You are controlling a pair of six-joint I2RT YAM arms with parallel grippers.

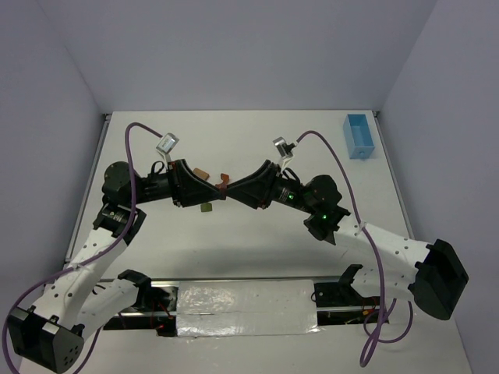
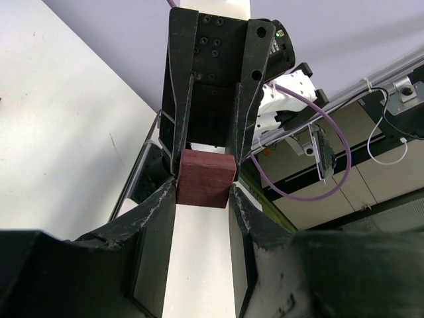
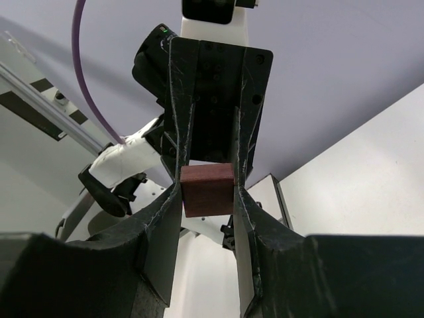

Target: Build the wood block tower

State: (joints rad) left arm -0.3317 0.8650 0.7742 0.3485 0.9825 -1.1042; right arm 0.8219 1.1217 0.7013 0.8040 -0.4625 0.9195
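Observation:
A dark brown wood block hangs above the table's middle, where my two grippers meet tip to tip. In the left wrist view the block sits between my left gripper's tips, with the right gripper's fingers clamped on its far part. In the right wrist view the same block sits between my right gripper's tips. Both grippers press on it. A tan piece, a small orange-red piece and an olive green piece lie by the left gripper. I see no upright stack.
A light blue box stands at the table's back right. Purple cables loop over both arms. The right gripper and its arm reach in from the right. A taped strip runs along the near edge between the arm bases.

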